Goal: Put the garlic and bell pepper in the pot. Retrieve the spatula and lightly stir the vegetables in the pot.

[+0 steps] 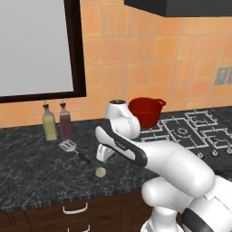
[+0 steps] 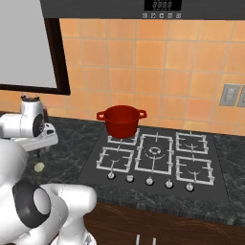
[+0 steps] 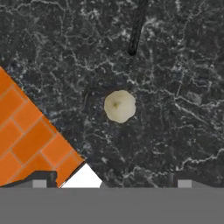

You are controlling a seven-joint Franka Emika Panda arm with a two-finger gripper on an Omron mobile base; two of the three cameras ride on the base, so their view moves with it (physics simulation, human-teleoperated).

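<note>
The garlic (image 3: pixel 119 106) is a small pale lump lying on the dark speckled counter, near its front edge (image 1: pixel 100 171) (image 2: pixel 39 166). My gripper (image 1: pixel 103 158) hangs just above it, pointing down. In the hand view the gripper (image 3: pixel 111 183) stands open, its fingertips (image 3: pixel 40 183) far apart with the garlic ahead of the gap, untouched. The spatula (image 1: pixel 68 145) lies flat to the garlic's left, its dark handle (image 3: pixel 136 26) ending close to the garlic. The red pot (image 1: pixel 146 110) (image 2: pixel 122 120) stands on the stove's back left burner.
Two bottles (image 1: pixel 49 123) (image 1: pixel 65 120) stand against the tiled wall behind the spatula. The gas stove (image 2: pixel 155 155) lies to the right. The counter's front edge, with orange floor (image 3: pixel 26 131) below, runs close to the garlic.
</note>
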